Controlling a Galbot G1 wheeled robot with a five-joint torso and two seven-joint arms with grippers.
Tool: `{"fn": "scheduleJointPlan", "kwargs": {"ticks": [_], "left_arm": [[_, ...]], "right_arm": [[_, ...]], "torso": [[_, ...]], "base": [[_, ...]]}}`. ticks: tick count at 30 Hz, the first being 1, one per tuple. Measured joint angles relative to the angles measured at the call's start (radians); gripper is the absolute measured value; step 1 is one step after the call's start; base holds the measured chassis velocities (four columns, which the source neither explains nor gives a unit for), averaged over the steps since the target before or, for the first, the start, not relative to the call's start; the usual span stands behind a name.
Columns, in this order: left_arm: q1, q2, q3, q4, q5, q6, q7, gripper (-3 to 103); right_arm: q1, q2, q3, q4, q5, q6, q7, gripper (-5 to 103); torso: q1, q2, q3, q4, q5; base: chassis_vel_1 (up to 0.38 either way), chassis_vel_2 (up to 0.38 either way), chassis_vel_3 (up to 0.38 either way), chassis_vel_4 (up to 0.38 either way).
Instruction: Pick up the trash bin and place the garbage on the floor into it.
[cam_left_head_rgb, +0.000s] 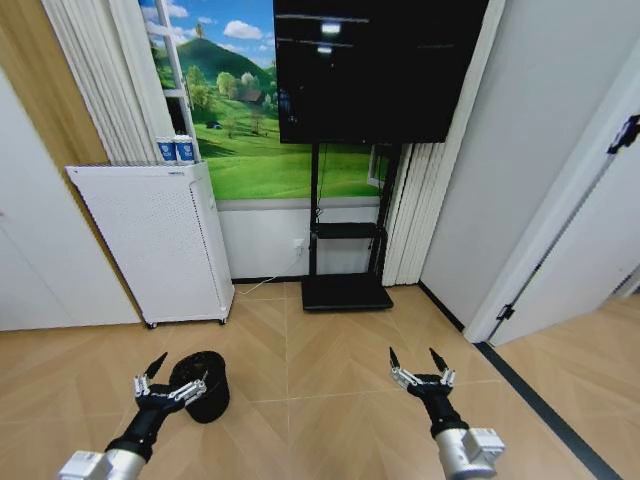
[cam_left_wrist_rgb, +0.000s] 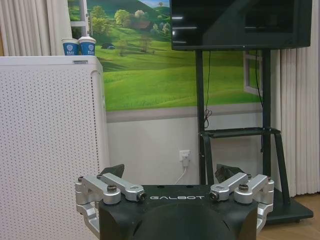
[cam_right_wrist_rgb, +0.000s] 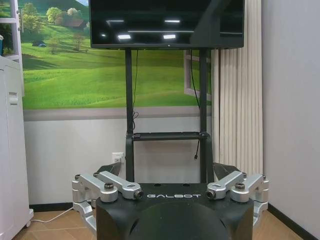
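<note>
Nearest, the left gripper (cam_left_head_rgb: 172, 372) hovers with its fingers spread wide, just beside the trash bin (cam_left_head_rgb: 203, 385), a small round black tub with a crinkled bag, on herringbone wood floor (cam_left_head_rgb: 330, 360). The right gripper (cam_left_head_rgb: 421, 362), likewise spread, is well apart from the bin. Behind the bin stands a white perforated appliance (cam_left_head_rgb: 160, 240).

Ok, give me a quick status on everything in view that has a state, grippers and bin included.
left gripper: open, raised beside the bin
right gripper: open, empty, above bare floor
trash bin: upright on the floor, bag-lined
paper cups: upright on the white appliance
TV: screen dark
</note>
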Motion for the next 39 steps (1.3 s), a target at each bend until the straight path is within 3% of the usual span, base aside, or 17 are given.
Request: {"fn": "scheduleJointPlan", "kwargs": {"ticks": [18,28,39], "left_arm": [[0.0,0.0,0.0,0.0,0.0,0.0,0.0,100],[0.0,0.0,0.0,0.0,0.0,0.0,0.0,100],[0.0,0.0,0.0,0.0,0.0,0.0,0.0,100]], "right_arm": [[0.0,0.0,0.0,0.0,0.0,0.0,0.0,100],[0.0,0.0,0.0,0.0,0.0,0.0,0.0,100],[0.0,0.0,0.0,0.0,0.0,0.0,0.0,100]], "torso": [[0.0,0.0,0.0,0.0,-0.0001],[0.0,0.0,0.0,0.0001,-0.0002],[0.0,0.0,0.0,0.0001,0.0003]], "base": [[0.127,0.121,-0.121,-0.133],[-0.003,-0.074,0.012,0.061],[0.178,-0.155,-0.187,0.169]]}}
